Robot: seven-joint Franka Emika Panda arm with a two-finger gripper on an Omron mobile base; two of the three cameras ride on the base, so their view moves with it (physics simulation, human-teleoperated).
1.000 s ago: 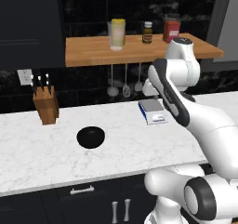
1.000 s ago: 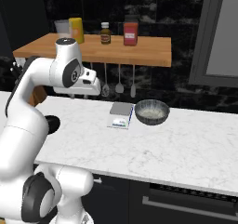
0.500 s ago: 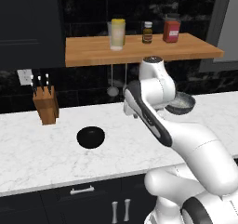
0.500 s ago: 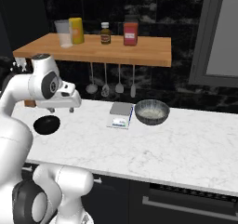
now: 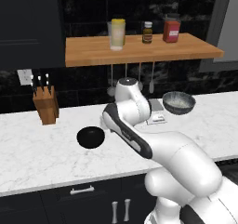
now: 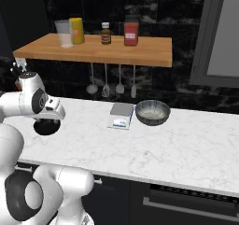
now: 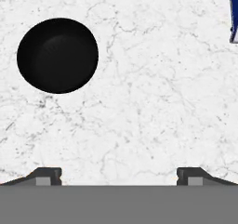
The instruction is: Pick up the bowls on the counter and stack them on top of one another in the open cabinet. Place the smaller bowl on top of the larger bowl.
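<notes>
Resting on the counter (image 5: 42,153), the smaller bowl (image 5: 90,137) sits upright toward the left part of the worktop, well apart from the larger bowl (image 5: 179,102), which stands farther right near the back wall. From the right base view the smaller bowl (image 6: 46,126) is partly covered by the arm's white wrist section, while the larger bowl (image 6: 152,112) is fully exposed, just beside a small digital scale (image 6: 121,115) on its left. In the hand view the gripper (image 7: 119,176) points down at bare marble; its fingertips (image 7: 46,175) are spread wide, one at each lower corner, with nothing between them. The smaller bowl (image 7: 57,55) appears in the upper left of that view, showing its dark round interior, clear of both fingertips and not touched by them. A blue-edged corner of the scale (image 7: 234,14) is cut off at the upper right edge. A wooden knife block (image 5: 45,104) stands at the left rear of the counter, apart from the smaller bowl. Above the counter, a wooden wall shelf (image 5: 139,51) carries a yellow-lidded jar (image 5: 117,34), a small dark bottle (image 5: 147,32) and a red container (image 5: 171,30). Several utensils (image 6: 112,86) hang below the shelf, against the dark wall.
</notes>
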